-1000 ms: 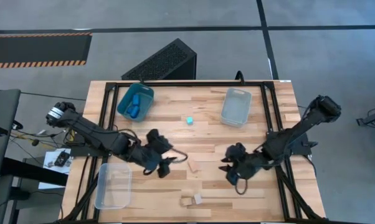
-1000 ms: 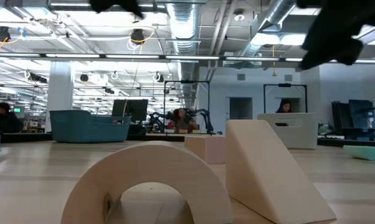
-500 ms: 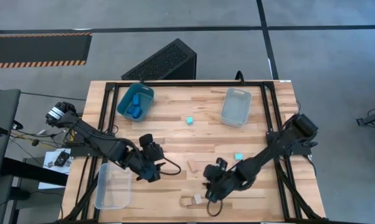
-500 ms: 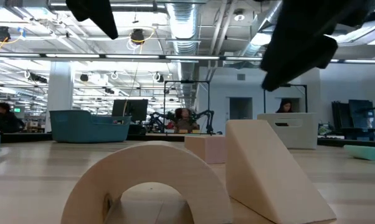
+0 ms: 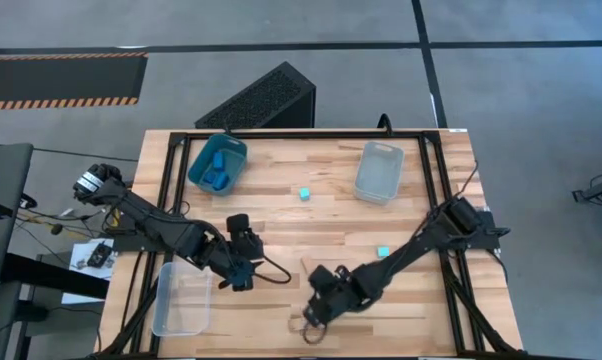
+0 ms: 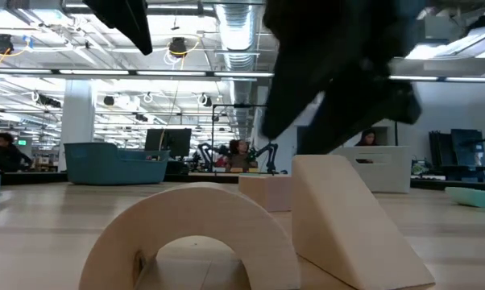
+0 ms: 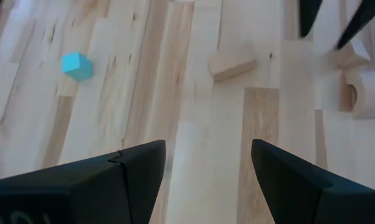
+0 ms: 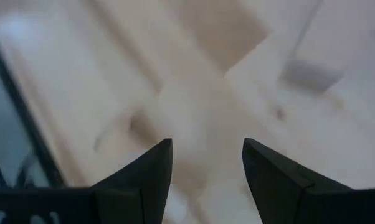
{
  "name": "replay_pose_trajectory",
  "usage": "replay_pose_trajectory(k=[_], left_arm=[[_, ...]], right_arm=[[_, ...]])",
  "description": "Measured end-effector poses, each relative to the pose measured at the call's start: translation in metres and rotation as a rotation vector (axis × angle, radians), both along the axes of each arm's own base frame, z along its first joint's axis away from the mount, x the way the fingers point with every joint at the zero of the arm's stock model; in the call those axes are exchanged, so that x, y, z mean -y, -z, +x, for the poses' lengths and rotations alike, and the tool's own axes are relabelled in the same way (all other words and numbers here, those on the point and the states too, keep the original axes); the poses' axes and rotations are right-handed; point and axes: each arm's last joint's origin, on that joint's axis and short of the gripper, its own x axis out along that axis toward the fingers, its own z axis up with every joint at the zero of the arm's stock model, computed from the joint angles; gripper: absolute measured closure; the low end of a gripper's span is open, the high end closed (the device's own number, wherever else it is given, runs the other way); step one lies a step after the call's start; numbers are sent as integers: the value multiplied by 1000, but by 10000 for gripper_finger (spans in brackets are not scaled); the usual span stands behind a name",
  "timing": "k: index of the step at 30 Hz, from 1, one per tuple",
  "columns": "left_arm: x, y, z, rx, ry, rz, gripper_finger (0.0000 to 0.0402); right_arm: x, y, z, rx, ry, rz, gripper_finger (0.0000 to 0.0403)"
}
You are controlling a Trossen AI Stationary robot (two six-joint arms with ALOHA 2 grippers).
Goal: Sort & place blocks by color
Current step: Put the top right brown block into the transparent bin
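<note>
Two tan blocks, an arch (image 6: 196, 234) and a wedge (image 6: 351, 221), lie together at the table's near edge (image 5: 303, 323). My right gripper (image 5: 315, 316) hangs open just above them, dark over the wedge in the low view (image 6: 339, 89). A tan cuboid (image 5: 309, 266) lies farther in. Two cyan blocks rest on the wood, one mid-table (image 5: 305, 193) and one to the right (image 5: 383, 252). Dark blue blocks (image 5: 217, 172) sit in the teal bin (image 5: 203, 150). My left gripper (image 5: 243, 272) hovers open left of the cuboid (image 7: 232, 65).
A clear bin (image 5: 378, 171) stands at the far right, and another clear bin (image 5: 181, 298) at the near left beside my left arm. A black slatted box (image 5: 261, 98) lies beyond the far edge. Bare wood spreads across the table's middle.
My right gripper has swept from right of centre toward the near-left, ending over the tan arch and wedge at the near edge. The right-hand cyan block, covered by that arm before, now shows. My left gripper has drawn back a little toward the left.
</note>
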Motion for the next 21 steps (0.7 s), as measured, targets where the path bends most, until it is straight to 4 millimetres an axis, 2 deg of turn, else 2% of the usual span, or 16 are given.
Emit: replay_pose_trajectory(k=[7,21], left_arm=[[-1,0,0,10,-42,-18,173],[-2,2,-3,-15,-95,-27,173]], right_arm=[[32,3,9,-32,146,-78,183],[72,4,24,-63,153,-127,183]])
